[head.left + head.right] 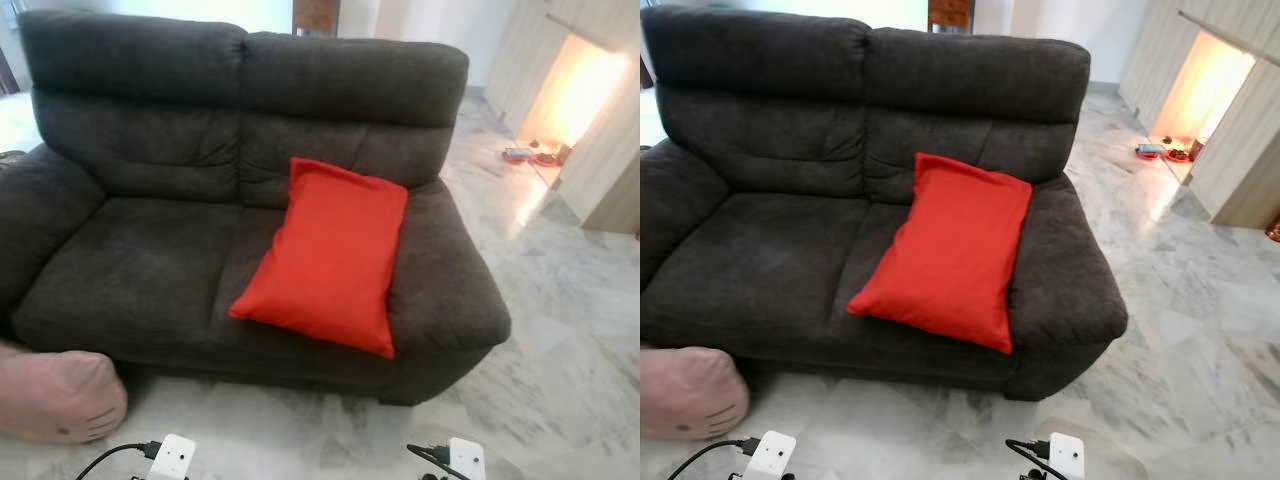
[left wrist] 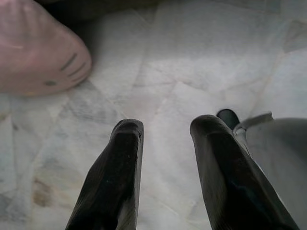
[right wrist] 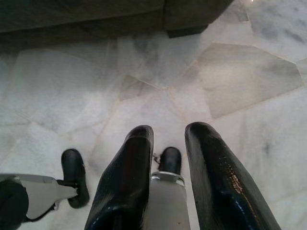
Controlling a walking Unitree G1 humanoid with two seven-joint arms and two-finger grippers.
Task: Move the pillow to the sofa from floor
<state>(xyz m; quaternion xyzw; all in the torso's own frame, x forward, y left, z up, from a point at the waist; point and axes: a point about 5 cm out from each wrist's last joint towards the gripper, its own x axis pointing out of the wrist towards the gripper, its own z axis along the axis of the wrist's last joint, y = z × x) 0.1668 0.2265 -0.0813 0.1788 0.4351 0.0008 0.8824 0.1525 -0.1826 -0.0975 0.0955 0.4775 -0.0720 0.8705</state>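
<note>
Red pillow (image 1: 328,255) sits on your sofa (image 1: 150,260) — propped on the right seat cushion, leaning against the backrest and armrest. Pink plush cushion (image 1: 688,392) lies on the marble floor (image 1: 1200,330) by the sofa's left front corner. Left end effector (image 2: 165,143) hangs above the floor, fingers parted, empty — right end effector (image 3: 168,143) likewise, open over bare tiles.

Even, soft daylight fills the room, and the head views are sharp, with a warm overexposed glow from the lit alcove (image 1: 580,90) at upper right that spills a bright patch onto the marble floor (image 1: 560,330). A dark shadow lies under the sofa (image 1: 150,260). In the wrist views the near black fingers (image 2: 115,177) are soft and out of focus, one showing small specular glints (image 3: 232,179).
</note>
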